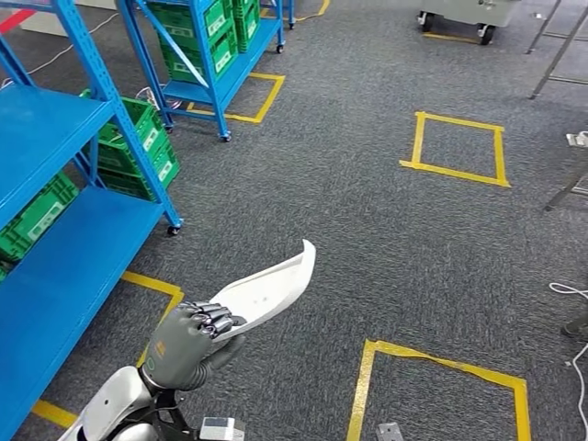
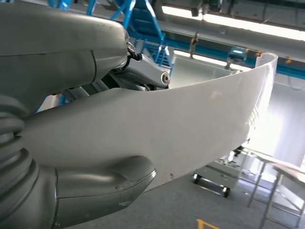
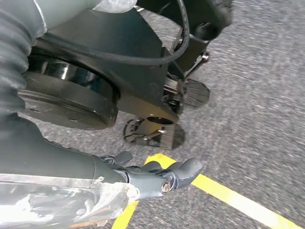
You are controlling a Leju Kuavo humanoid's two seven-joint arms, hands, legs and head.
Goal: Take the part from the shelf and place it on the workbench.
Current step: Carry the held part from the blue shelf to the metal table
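One white part (image 1: 266,292) is in play, a long, flat, curved panel that tapers to an upturned tip. The left hand (image 1: 187,342) holds it at its near, wide end, at the lower left of the head view: dark fingers (image 1: 211,319) curl over the top face and the thumb (image 2: 104,191) presses from underneath, so the panel is clamped between them. The part is up in the air over the grey carpet (image 1: 360,202), clear of any surface. Its long axis runs from the hand at near left out toward far right, with the narrow tip as the farthest point, tilted slightly upward. In the left wrist view the broad pale face of the panel sweeps away from the hand in a smooth arc.

Three blue shelf racks (image 1: 76,230) stand on the left, one close and two farther back (image 1: 215,55), all on small wheels. They carry green crates (image 1: 135,147); about four stacks show, though the farther ones are too cropped to count surely. Yellow tape (image 1: 457,147) marks several squares on the carpet, counting those partly hidden by the racks. One wheeled cart (image 1: 465,14) sits at the top edge of the head view, right of centre.

The right hand (image 3: 158,179) hangs low over the carpet above a yellow tape line (image 3: 233,198). Its fingers extend forward, lying loosely together, and hold nothing; how far they spread is hard to judge from this blurred angle.
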